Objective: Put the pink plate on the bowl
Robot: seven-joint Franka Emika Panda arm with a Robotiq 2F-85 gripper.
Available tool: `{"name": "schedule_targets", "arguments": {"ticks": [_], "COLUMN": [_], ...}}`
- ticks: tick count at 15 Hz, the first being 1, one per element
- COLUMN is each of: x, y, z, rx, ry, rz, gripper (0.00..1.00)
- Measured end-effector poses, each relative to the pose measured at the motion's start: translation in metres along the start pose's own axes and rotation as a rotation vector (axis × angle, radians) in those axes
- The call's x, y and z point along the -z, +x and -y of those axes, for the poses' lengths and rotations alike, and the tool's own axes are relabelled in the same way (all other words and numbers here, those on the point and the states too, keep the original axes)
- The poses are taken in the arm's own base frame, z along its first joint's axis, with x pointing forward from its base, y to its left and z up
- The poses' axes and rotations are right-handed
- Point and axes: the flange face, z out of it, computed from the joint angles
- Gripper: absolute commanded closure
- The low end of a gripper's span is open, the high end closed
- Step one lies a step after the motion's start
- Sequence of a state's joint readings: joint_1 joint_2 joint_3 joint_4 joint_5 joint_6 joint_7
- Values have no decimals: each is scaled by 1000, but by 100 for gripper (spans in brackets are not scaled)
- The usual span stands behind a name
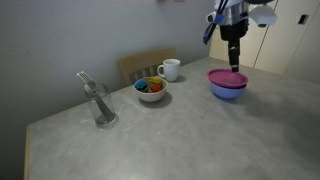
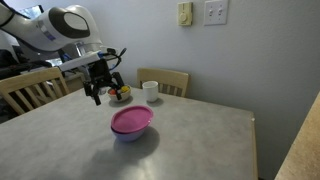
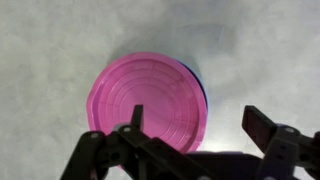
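Note:
The pink plate (image 1: pixel 227 77) lies on top of the light-blue bowl (image 1: pixel 227 91) on the grey table; it shows the same way in both exterior views, plate (image 2: pixel 131 120) over bowl (image 2: pixel 130 133). In the wrist view the pink plate (image 3: pixel 146 100) covers the bowl, with only a thin blue edge (image 3: pixel 203 92) showing. My gripper (image 1: pixel 234 62) hangs above and just behind the plate, apart from it. It also shows in an exterior view (image 2: pixel 103 90) and in the wrist view (image 3: pixel 195 118). Its fingers are spread and hold nothing.
A white bowl with colourful contents (image 1: pixel 151 90) and a white mug (image 1: pixel 170 69) stand near the table's back edge. A clear glass with a utensil (image 1: pixel 100 104) stands at one side. Wooden chairs (image 2: pixel 165 82) are behind the table.

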State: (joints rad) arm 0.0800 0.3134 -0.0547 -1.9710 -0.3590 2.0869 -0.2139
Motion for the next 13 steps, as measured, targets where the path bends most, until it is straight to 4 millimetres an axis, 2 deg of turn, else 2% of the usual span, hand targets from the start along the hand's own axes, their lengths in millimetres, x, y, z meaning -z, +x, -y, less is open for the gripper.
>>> {"name": "schedule_targets", "arguments": {"ticks": [4,6,7,13], "x": [23,28,31,31], "y": [-53,-81,-89,-81], "z": [-42,-61,-68,-58], "rx": [61,95,92,98], "ry": [179,269,277,273], "rz": [39,63,61,65], "gripper": [0,0,0,0]}}
